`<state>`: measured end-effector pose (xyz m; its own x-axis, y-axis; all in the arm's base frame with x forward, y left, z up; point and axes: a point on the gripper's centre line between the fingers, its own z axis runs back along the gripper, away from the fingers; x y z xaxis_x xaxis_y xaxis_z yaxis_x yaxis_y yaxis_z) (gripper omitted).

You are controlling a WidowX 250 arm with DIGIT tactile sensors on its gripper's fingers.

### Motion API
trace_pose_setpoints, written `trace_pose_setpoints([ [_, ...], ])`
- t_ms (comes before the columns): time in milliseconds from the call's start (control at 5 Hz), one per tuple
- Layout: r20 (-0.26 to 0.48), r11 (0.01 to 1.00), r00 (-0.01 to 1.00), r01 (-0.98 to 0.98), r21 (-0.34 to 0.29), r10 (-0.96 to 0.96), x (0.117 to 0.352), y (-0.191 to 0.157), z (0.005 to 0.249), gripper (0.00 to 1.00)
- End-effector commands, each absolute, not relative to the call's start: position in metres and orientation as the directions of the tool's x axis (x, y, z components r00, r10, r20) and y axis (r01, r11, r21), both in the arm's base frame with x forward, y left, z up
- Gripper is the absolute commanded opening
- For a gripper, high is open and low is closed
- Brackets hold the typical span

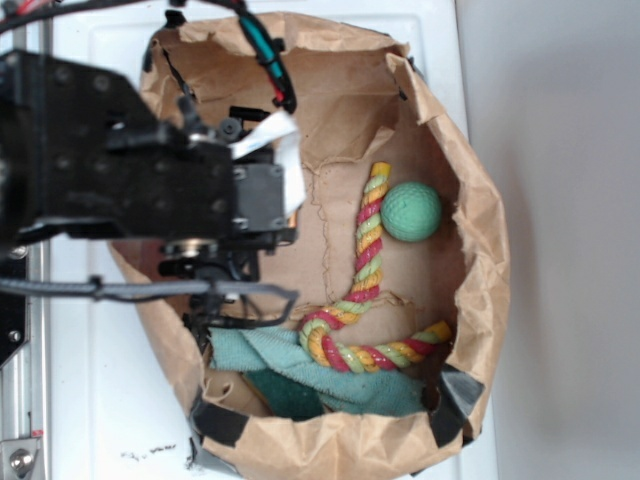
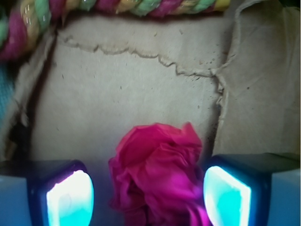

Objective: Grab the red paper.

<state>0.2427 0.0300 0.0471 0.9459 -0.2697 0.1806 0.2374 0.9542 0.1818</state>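
Note:
The red paper (image 2: 157, 174), a crumpled magenta-red wad, lies on the brown floor of the bag. In the wrist view it sits between the two glowing pads of my gripper (image 2: 149, 190). The gripper is open. The wad lies close against the right pad (image 2: 226, 195), while a gap shows between it and the left pad (image 2: 70, 200). In the exterior view the black arm (image 1: 150, 170) reaches into the bag from the left and hides both the paper and the fingers.
A red-yellow-green twisted rope (image 1: 365, 260) curves across the bag floor and runs along the top of the wrist view (image 2: 117, 5). A green ball (image 1: 411, 211) rests right of it. A teal cloth (image 1: 300, 375) lies at the near end. Crumpled bag walls (image 1: 485, 280) ring everything.

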Motion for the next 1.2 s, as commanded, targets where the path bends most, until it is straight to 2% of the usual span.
trace_pose_setpoints([
  [0, 0.184, 0.910, 0.920, 0.284, 0.301, -0.347, 0.237, 0.020, 0.039, 1.00],
  [400, 0.174, 0.906, 0.925, 0.269, 0.326, -0.338, 0.245, 0.020, 0.034, 1.00],
  [600, 0.160, 0.905, 0.940, 0.228, 0.358, -0.300, 0.251, 0.023, 0.026, 1.00],
  [1000, 0.109, 0.893, 0.946, 0.245, 0.377, -0.305, 0.261, 0.025, 0.004, 1.00],
])
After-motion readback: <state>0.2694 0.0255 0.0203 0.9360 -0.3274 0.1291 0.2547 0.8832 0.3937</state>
